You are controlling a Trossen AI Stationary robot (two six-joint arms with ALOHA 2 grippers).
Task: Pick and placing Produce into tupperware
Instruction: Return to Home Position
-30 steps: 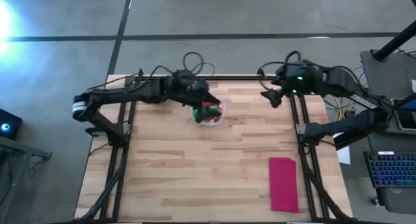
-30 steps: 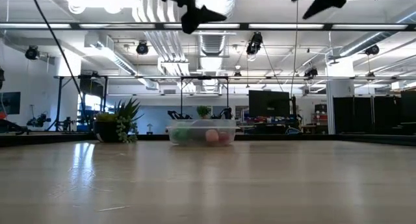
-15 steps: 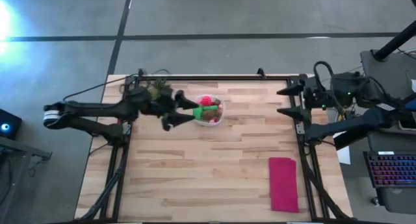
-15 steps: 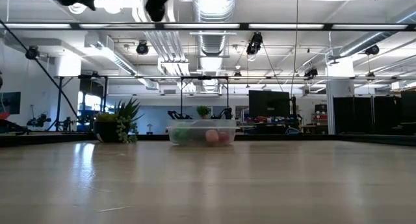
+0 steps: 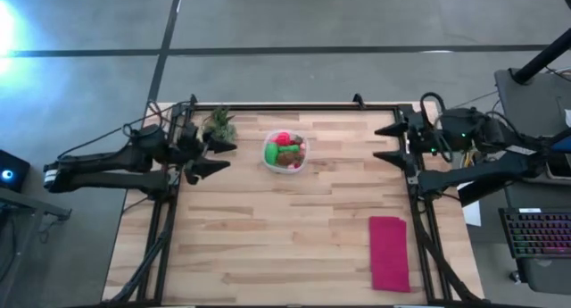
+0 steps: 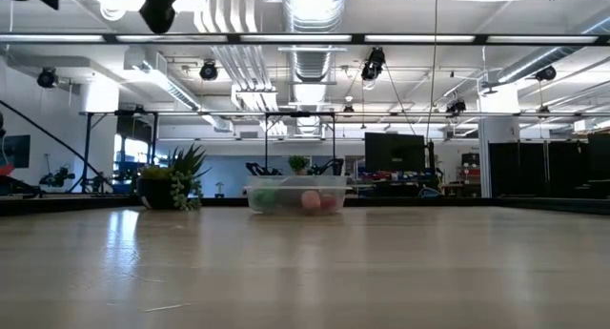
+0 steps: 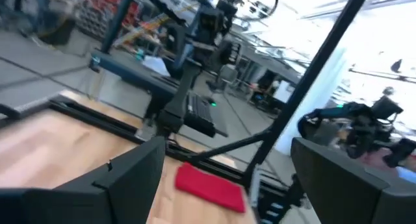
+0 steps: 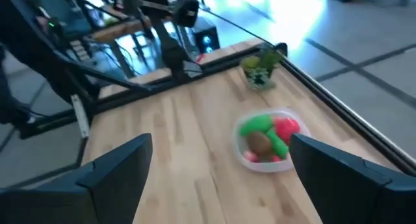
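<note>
Both grippers hang empty, fingers spread wide — left gripper (image 5: pixel 230 155) at centre-left of the high frame, right gripper (image 5: pixel 376 143) at centre-right. Between them, upper centre of the desk (image 5: pixel 268 245) and nearer the left one, sits the tupperware (image 5: pixel 266 153) with the produce (image 5: pixel 285 140) inside. The high view and the right wrist view let us pick out the brown piece (image 8: pixel 259 143).

High view looks straight down, low view level across; both share the tupperware (image 5: pixel 285 153).
</note>
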